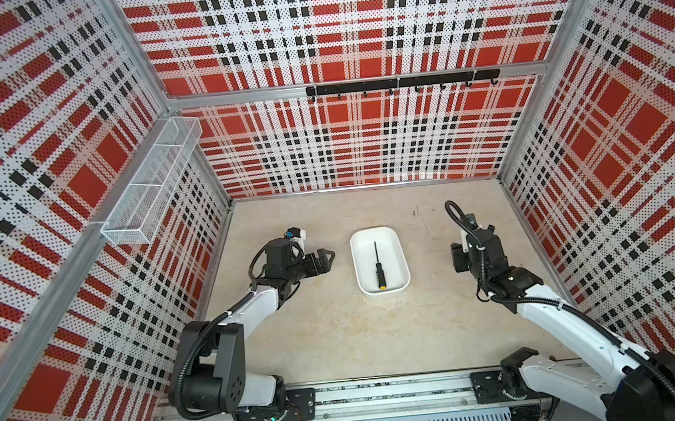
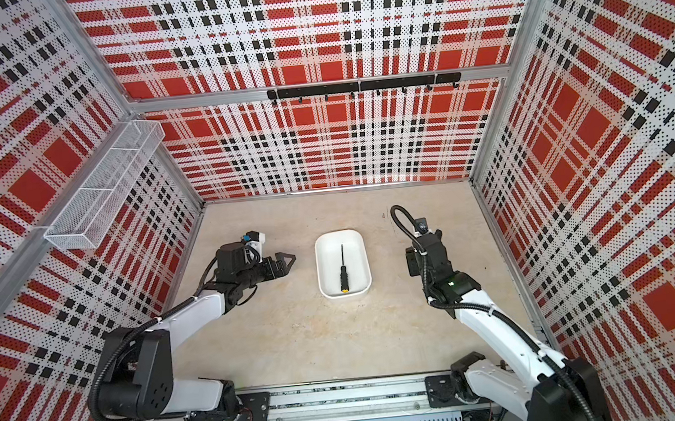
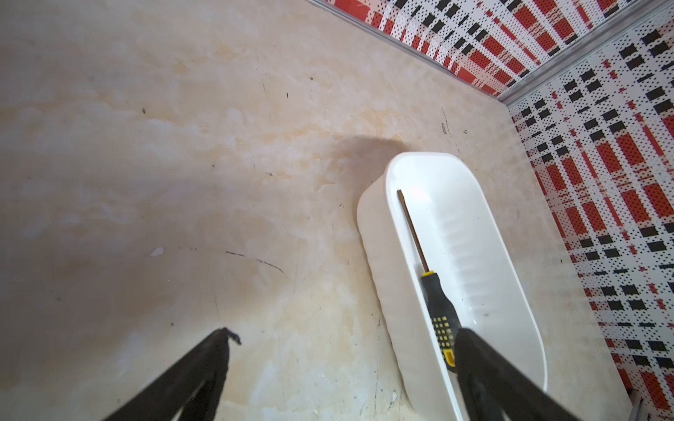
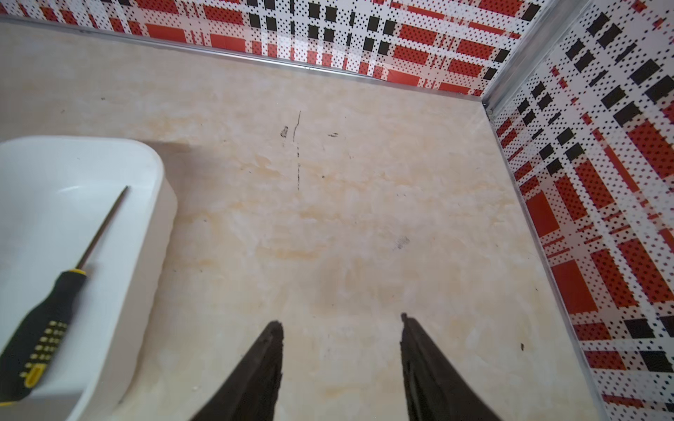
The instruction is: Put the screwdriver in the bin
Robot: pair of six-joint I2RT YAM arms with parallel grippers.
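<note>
Screwdriver [image 1: 378,266] is lying flat inside the bin [image 1: 391,252], on the bin floor, nothing holding it. Its long axis runs along the bin's length: thin shaft tip points to the back wall [image 1: 364,151], yellow cap points to the near edge of the table [image 1: 338,336] and sits close to the bin's near end wall. Bin is mid-table, between my two arms.

My left gripper [image 1: 330,261] is just beside the bin's left side, tips aimed at it. Fingers are spread, nothing between them. In the left wrist view one finger overlaps the handle end, but I read that as line of sight, not contact.

My right gripper [image 4: 341,322] is out to the bin's right, over bare table, fingers apart and empty.

Left looks the nearer arm. The screwdriver lies to its right, crosswise to its reach.

Task looks done to me. Any coming move is just backing off without nudging the bin.
</note>
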